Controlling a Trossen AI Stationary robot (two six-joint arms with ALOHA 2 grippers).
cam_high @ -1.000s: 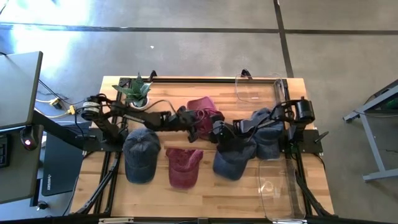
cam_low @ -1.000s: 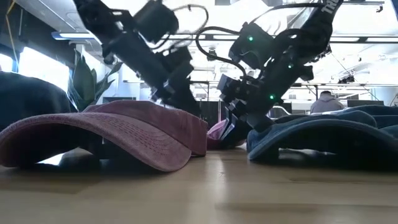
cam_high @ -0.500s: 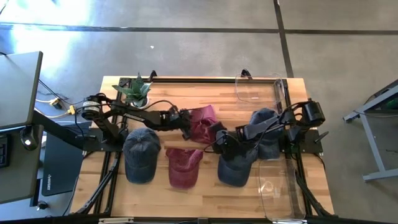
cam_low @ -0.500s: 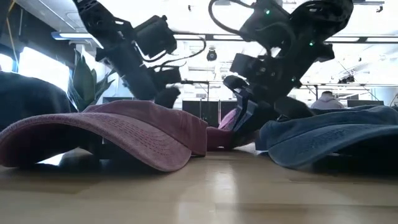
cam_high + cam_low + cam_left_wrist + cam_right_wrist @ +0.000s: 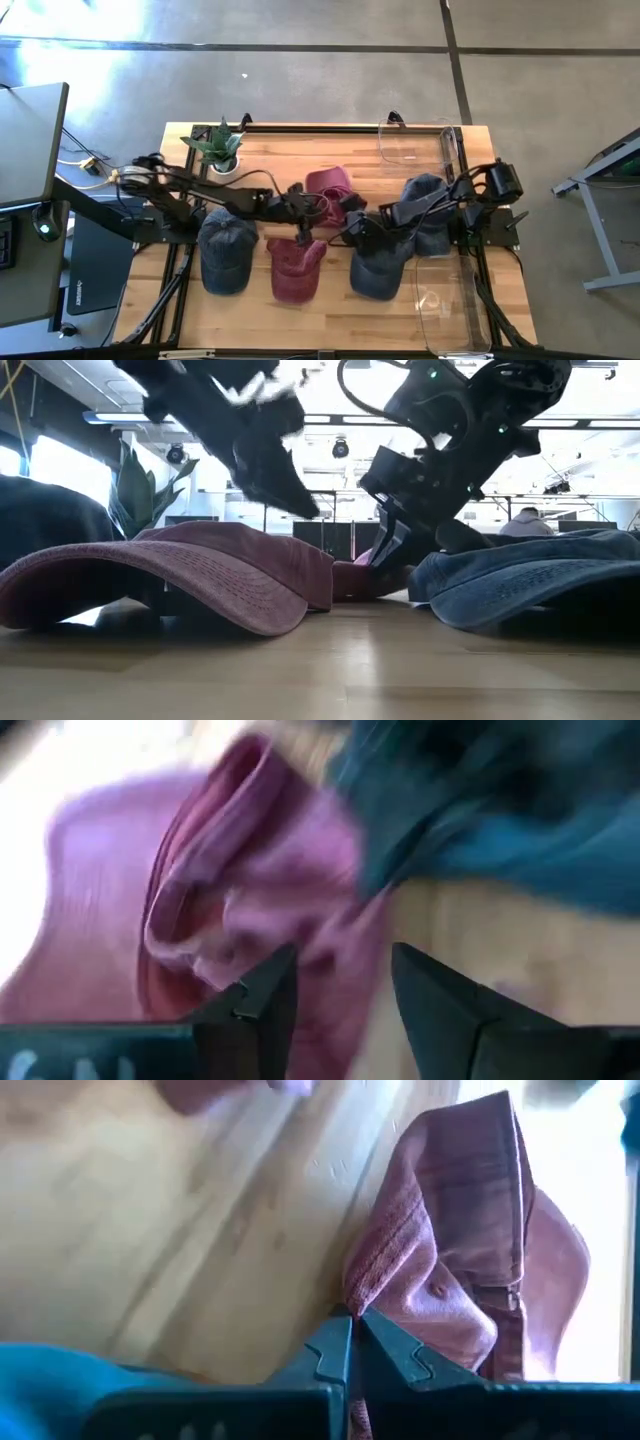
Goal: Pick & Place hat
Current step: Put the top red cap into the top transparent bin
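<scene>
A maroon hat (image 5: 328,187) lies mid-table, its far part on the wood; the right wrist view shows it bunched (image 5: 450,1250). My right gripper (image 5: 349,212) reaches in from the right and is shut on its near-right edge. My left gripper (image 5: 303,232) comes in from the left and hangs open between this hat and a second maroon hat (image 5: 295,268) lying nearer. In the left wrist view its fingers (image 5: 265,1000) stand apart with maroon cloth (image 5: 250,880) beyond them. The low view shows the near hat (image 5: 190,575) in front and my right gripper (image 5: 385,555) behind it. My right gripper pinches a fold at the maroon hat's edge (image 5: 368,1295) between the tips of its two shut fingers. The fingers slant down from the table's right side. The pinched cloth is drawn up off the wood (image 5: 365,563), while the rest of the hat lies on the table.
A dark blue hat (image 5: 225,247) lies near left. Two denim hats (image 5: 380,262) (image 5: 430,212) lie at the right under my right arm. A potted plant (image 5: 220,150) stands far left. Clear containers sit far right (image 5: 415,140) and near right (image 5: 445,305).
My right gripper went toward the near edge and a little up, raising the maroon hat's edge, then kept still. The denim hat beneath that arm slid slightly toward the near edge. My left gripper has swung toward the near edge in the last half second, staying open.
</scene>
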